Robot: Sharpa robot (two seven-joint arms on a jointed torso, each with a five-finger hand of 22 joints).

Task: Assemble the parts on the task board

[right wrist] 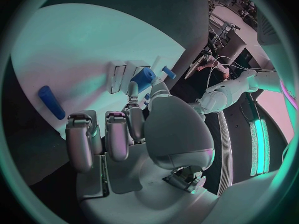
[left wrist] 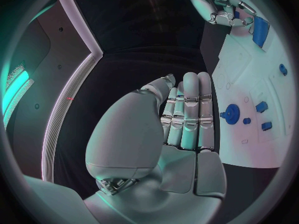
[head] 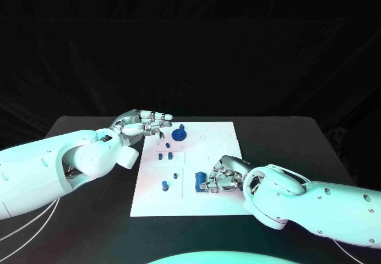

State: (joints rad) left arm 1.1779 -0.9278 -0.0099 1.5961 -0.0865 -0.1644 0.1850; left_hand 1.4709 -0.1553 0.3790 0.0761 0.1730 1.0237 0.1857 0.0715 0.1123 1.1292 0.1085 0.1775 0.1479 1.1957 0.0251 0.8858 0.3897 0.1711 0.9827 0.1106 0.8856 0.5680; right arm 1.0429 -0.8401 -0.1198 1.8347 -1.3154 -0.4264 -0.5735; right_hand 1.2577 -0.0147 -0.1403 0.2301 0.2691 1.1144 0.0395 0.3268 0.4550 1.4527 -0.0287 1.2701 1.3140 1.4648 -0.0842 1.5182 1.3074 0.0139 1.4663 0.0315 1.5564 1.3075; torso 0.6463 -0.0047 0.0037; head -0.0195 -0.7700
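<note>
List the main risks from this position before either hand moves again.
The right hand sits against a blue block on the task board; a poor hold could tip or drop it. The left hand hovers beside the blue gear, so a sideways sweep might knock it or shift the board.

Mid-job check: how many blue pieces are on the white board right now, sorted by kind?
Gear: 1
Large block, next to the right hand: 1
Small pieces: 5, going by the head view; they are too small for a sure count
Total: 7 blue pieces
</note>
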